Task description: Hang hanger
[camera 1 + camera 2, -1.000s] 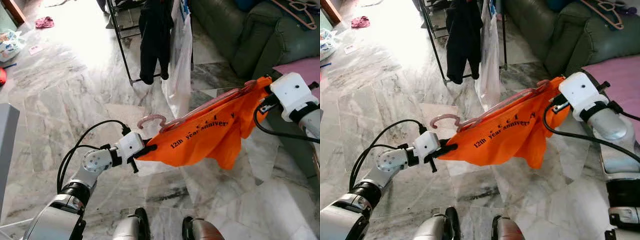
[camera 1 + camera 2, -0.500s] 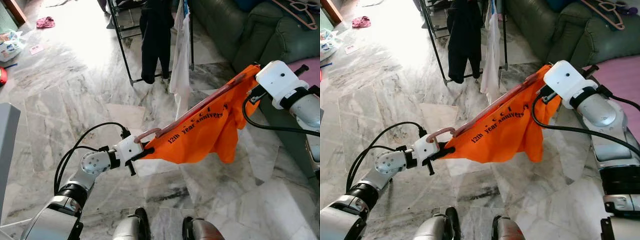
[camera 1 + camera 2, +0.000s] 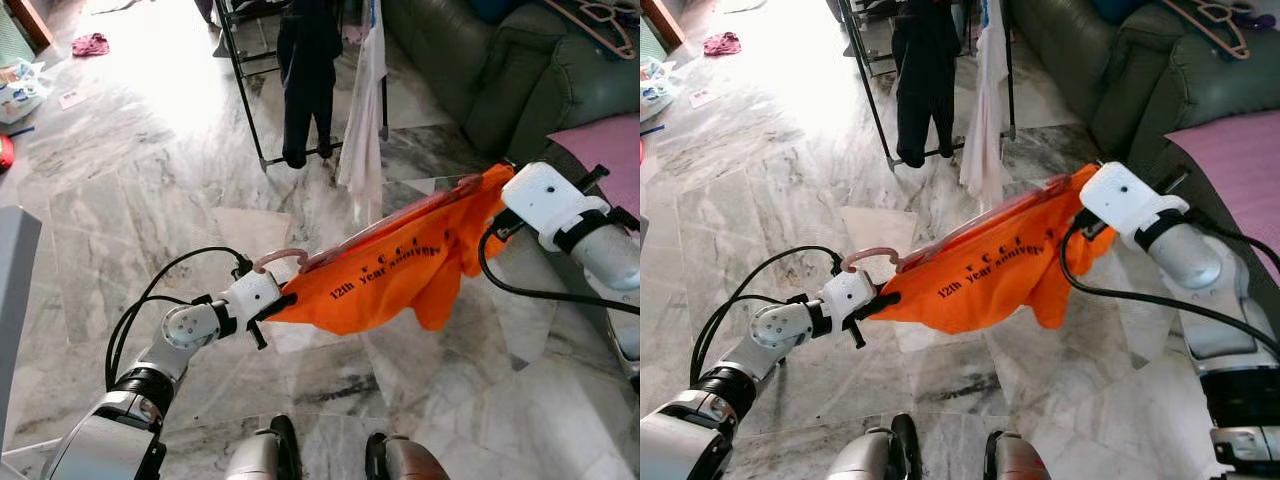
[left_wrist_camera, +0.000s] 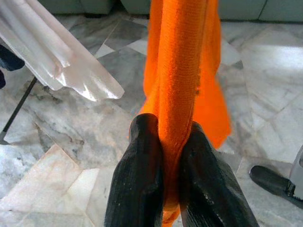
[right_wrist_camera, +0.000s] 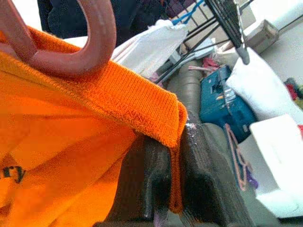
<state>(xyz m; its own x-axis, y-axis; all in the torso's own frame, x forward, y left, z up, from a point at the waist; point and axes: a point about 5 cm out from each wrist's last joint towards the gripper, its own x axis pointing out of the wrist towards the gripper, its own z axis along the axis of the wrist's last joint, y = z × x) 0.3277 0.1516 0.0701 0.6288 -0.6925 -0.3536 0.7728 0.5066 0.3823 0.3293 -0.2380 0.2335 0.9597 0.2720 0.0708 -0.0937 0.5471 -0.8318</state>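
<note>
An orange T-shirt [image 3: 390, 278] with dark lettering hangs stretched between my two grippers above the marble floor. A pink plastic hanger [image 3: 281, 257] lies along its upper edge, its hook curling up near my left gripper [image 3: 282, 303]. That gripper is shut on the shirt's lower left corner; in the left wrist view the black fingers [image 4: 142, 179] pinch a fold of orange cloth [image 4: 182, 75]. My right gripper [image 3: 500, 215] is shut on the shirt's upper right edge, and the right wrist view has its fingers [image 5: 151, 184] clamping the hem [image 5: 142, 111] below the hanger's curved end [image 5: 90, 42].
A black clothes rack [image 3: 245, 80] stands ahead with a dark garment [image 3: 306, 70] and a white one [image 3: 365, 110] hanging from it. A dark green sofa [image 3: 500, 70] with a pink hanger [image 3: 600, 25] on it is at the right, beside a purple cover [image 3: 610, 140]. Small clutter lies at the far left.
The right gripper has held its height and the left has come down a little, so the shirt now hangs lower at its left end. The hanger hook has tipped upward near the left gripper.
</note>
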